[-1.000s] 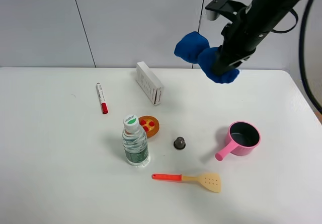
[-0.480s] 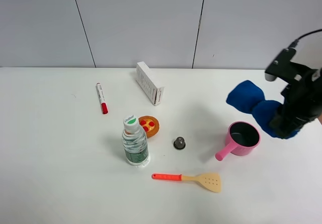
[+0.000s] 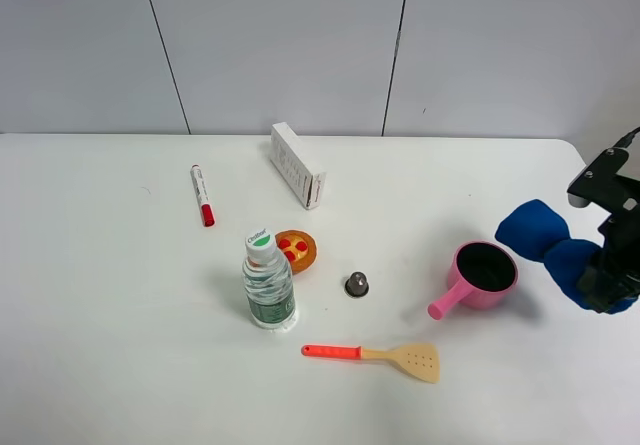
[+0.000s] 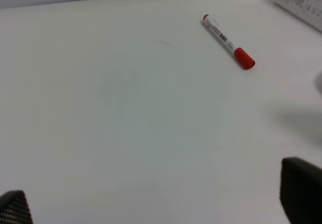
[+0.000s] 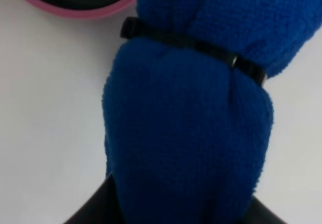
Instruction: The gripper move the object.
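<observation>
Because it is knitted fabric cinched by a black band, the blue cloth bundle looks soft, light and squashy, so hold it firmly near that waist. Your right gripper is clamped on one lobe, close to the bench's right edge, just beside a pink pot. Your left gripper is spread apart, empty.

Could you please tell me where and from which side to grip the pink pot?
Grip the pink pot by its handle, coming down from above and closing across it. The handle juts sideways toward the spatula, slim and free, while the round body looks too wide.
</observation>
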Controlling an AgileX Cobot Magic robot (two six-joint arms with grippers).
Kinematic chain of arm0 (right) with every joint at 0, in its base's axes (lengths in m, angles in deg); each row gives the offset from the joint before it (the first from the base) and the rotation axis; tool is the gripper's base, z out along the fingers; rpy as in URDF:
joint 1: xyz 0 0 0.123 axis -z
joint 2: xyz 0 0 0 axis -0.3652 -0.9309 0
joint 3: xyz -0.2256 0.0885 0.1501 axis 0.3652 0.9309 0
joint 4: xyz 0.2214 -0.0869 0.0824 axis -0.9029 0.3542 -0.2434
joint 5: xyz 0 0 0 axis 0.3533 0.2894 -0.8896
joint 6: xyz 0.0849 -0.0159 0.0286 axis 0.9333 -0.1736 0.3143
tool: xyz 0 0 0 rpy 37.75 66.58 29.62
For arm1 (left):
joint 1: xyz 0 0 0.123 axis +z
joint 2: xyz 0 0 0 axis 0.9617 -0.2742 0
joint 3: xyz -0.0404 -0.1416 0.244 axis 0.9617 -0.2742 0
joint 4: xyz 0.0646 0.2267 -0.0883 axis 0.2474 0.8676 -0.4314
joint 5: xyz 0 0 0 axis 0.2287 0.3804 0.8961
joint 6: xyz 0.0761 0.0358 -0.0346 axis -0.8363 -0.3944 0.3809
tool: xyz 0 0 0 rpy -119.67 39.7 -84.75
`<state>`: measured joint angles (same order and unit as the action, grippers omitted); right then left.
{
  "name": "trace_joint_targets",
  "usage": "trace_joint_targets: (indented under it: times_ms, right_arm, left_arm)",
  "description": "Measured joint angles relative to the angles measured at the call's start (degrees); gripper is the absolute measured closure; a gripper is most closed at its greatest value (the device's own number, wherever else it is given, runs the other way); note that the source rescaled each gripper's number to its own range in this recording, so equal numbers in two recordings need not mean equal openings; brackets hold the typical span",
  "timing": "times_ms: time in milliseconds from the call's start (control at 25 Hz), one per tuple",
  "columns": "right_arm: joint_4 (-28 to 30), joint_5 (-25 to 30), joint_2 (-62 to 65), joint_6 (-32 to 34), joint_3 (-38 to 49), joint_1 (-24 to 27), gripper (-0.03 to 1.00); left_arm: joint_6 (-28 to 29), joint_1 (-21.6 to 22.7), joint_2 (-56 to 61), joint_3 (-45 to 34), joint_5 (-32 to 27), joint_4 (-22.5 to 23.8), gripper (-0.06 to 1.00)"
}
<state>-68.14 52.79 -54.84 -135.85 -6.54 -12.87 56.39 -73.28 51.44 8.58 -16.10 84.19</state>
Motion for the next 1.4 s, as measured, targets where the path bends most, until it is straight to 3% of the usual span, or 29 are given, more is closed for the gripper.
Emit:
trace_joint_targets:
  times_ms: [280,480,560,760,880,1160,1400]
  right_arm:
    - [0.0,-6.9,-9.4,0.0,0.2,0.0,0.97]
    - [0.0,-9.0,-12.1,0.0,0.4,0.0,0.96]
    - [0.0,-9.8,-12.3,-0.1,0.4,0.0,0.88]
    - [-0.1,-11.7,-12.8,-0.9,0.4,0.0,0.41]
    - [-0.7,-13.5,-13.0,-0.9,0.4,0.0,0.2]
    - [-4.6,-13.0,-9.3,-0.9,0.4,0.0,0.13]
    - [-10.0,-7.4,7.1,-0.9,0.4,0.0,0.13]
  left_arm:
    - [0.0,0.0,0.0,0.0,0.0,0.0,-0.06]
    - [0.0,0.0,0.0,0.0,0.0,0.0,-0.06]
    - [0.0,0.0,0.0,0.0,0.0,0.0,-0.06]
    - [0.0,0.0,0.0,0.0,0.0,0.0,-0.06]
    - [0.0,0.0,0.0,0.0,0.0,0.0,-0.06]
    - [0.0,0.0,0.0,0.0,0.0,0.0,-0.06]
    - [0.0,0.0,0.0,0.0,0.0,0.0,-0.06]
